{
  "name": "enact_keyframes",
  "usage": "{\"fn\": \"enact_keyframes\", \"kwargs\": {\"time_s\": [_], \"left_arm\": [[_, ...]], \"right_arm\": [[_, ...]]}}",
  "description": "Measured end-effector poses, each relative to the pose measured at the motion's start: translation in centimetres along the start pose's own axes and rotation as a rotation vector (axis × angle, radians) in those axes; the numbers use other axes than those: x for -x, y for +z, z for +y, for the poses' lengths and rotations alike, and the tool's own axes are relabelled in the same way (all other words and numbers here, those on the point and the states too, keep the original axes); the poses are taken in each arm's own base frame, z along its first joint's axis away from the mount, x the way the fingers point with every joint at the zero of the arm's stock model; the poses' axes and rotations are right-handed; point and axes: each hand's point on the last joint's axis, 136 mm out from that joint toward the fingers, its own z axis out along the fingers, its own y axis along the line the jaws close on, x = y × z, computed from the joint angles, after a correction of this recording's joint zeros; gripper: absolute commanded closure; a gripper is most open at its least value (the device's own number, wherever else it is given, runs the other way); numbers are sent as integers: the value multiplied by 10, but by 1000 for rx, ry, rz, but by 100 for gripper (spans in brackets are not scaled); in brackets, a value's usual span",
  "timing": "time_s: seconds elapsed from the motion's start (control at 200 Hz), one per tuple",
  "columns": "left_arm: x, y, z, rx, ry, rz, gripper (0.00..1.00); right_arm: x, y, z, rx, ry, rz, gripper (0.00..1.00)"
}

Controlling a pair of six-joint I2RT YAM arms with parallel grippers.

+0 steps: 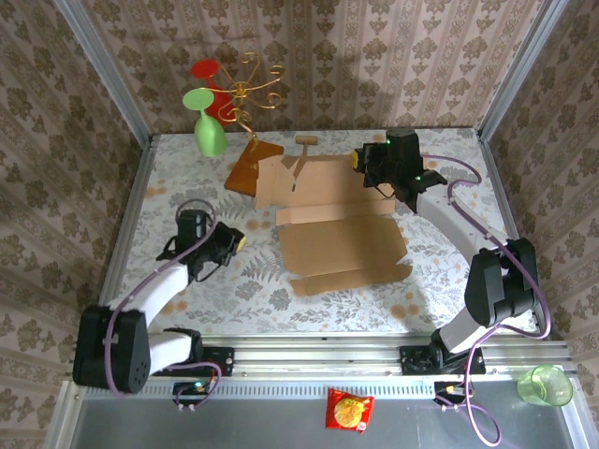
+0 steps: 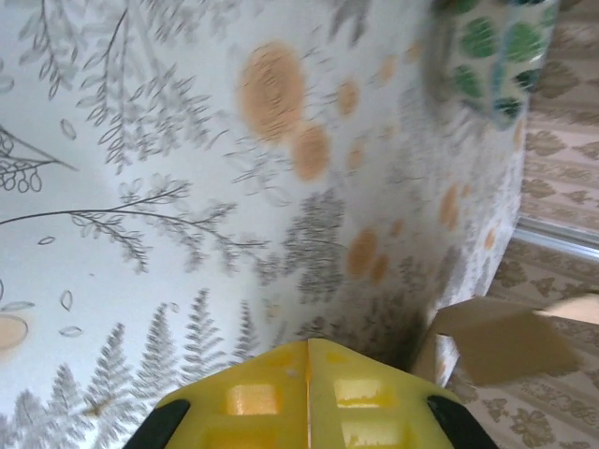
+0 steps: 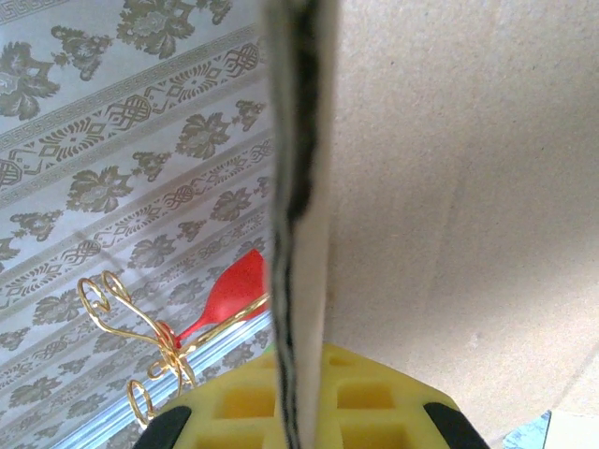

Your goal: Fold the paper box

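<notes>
**Overhead view.** The paper box, an unfolded sheet of tan corrugated cardboard, stands partly raised at the centre of the table. Its upper left flap is just beside a wooden board. The right claw sits at the sheet's upper right edge. The left claw lies left of the sheet, apart from it.

**Right wrist view.** The claw is clamped on a raised flap, which is seen edge-on as a dark fluted line running up from between the yellow pads.

**Left wrist view.** The pads meet along a centre seam with nothing between them. A corner of the cardboard shows at lower right.

**Handling.** The sheet is probably light. It should be stiff across each panel and should hinge readily along its creases. A hard pinch may crush the fluting, and the sheet may slide on the cloth when pushed. The best hold appears to be a free flap edge, close to its crease. The other claw could press the base panel down to steady it.
</notes>
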Motion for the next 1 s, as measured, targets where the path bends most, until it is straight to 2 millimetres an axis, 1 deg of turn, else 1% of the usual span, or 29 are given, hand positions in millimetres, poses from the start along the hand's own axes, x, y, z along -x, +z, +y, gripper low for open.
{"fn": "enact_keyframes", "kwargs": {"time_s": [0.03,0.06,0.175,0.215,0.28,0.37,0.46,0.525,0.625,0.72,0.855,0.915,1.0], "left_arm": [[-2,6,1,-13,8,9,89],[-2,10,-3,-34,21,10,89],[3,24,-38,-183,91,-5,89],[4,30,-46,-224,102,-7,88],[2,40,-51,-266,110,2,88],[-10,59,-52,-297,107,36,89],[-21,68,-56,-331,104,55,89],[-26,69,-63,-362,107,58,89],[-29,65,-78,-419,121,46,89],[-34,64,-84,-436,133,42,88],[-53,59,-96,-459,168,58,86],[-61,57,-98,-458,186,66,86],[-70,56,-96,-434,216,68,85]], "right_arm": [[0,0,-1,-4,1,-1,100],[1,0,-2,-7,1,-2,100],[1,0,-3,-11,3,-7,100],[2,0,-3,-11,3,-8,100],[2,0,-3,-10,3,-9,100],[2,0,-2,-9,3,-11,100],[3,0,-3,-9,3,-13,100],[3,0,-2,-8,4,-15,100],[4,0,-3,-8,6,-20,100],[5,0,-4,-8,8,-22,100],[5,1,-3,-1,14,-21,100],[5,1,-3,2,19,-20,100],[4,2,-3,5,23,-18,100]]}}
